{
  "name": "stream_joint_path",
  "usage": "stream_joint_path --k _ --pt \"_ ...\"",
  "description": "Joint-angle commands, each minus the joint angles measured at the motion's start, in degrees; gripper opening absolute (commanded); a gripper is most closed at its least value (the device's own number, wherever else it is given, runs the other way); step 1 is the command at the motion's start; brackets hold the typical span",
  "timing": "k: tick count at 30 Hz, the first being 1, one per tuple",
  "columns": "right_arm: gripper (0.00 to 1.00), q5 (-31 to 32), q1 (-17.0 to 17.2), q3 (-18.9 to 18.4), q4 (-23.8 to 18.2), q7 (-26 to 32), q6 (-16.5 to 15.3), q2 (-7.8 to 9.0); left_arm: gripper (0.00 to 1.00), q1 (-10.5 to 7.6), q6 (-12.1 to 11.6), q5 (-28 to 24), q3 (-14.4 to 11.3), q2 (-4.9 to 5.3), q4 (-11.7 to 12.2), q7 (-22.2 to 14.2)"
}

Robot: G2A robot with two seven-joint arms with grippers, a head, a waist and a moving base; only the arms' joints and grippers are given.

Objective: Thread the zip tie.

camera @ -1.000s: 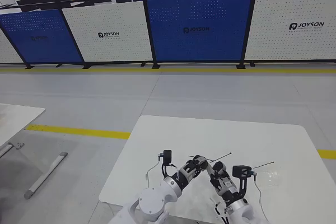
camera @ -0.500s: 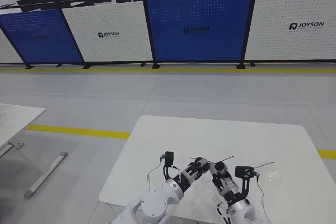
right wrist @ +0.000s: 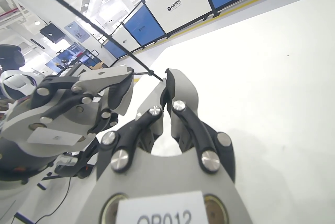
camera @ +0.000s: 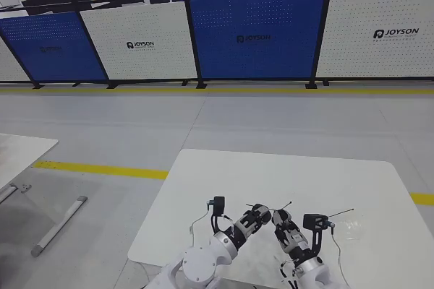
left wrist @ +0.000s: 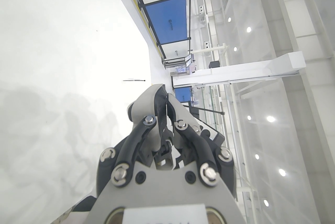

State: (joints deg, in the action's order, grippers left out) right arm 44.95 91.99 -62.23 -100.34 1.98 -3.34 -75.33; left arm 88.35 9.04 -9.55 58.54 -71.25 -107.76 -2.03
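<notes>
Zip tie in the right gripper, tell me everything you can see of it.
The zip tie is a thin, straight black strap, plastic by its look, with a small eyed head at its free end. It slants up in the air above the table, its other end pinched in the shut right gripper. The left gripper sits close beside that end.

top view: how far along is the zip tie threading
Done: the thin black plastic zip tie is lifted off the white table. In hand: the right gripper is shut on it and the left gripper on another zip tie, close together. Left: no closed loop shows, so the threading itself remains.
</notes>
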Motion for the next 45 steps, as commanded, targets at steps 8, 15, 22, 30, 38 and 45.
stream_joint_path --k 8,15,22,30,38,45 --pt "0.04 0.47 -0.60 0.47 0.70 1.41 0.51 -0.08 0.00 0.16 -0.41 -0.63 0.35 -0.04 -0.31 0.23" --pt "0.09 0.99 -1.04 0.93 0.82 1.92 0.94 -0.17 0.00 0.15 -0.40 -0.76 0.58 -0.07 -0.32 0.39" --pt "0.16 1.34 -0.66 0.85 0.05 1.60 0.78 -0.15 0.00 0.02 -0.60 -0.49 0.46 -0.13 0.10 0.48" --pt "0.20 1.12 -0.57 0.77 -0.18 1.30 0.92 -0.19 0.00 0.06 -0.78 0.17 0.27 -0.16 0.29 0.57" --pt "0.27 1.75 -0.62 0.98 -0.26 1.71 1.31 -0.22 0.00 0.40 -0.61 0.75 0.07 -0.17 0.09 0.73" --pt "0.25 1.50 -0.50 0.88 -0.21 0.84 0.88 -0.26 0.00 0.44 -0.65 0.76 0.17 -0.20 0.05 0.79"
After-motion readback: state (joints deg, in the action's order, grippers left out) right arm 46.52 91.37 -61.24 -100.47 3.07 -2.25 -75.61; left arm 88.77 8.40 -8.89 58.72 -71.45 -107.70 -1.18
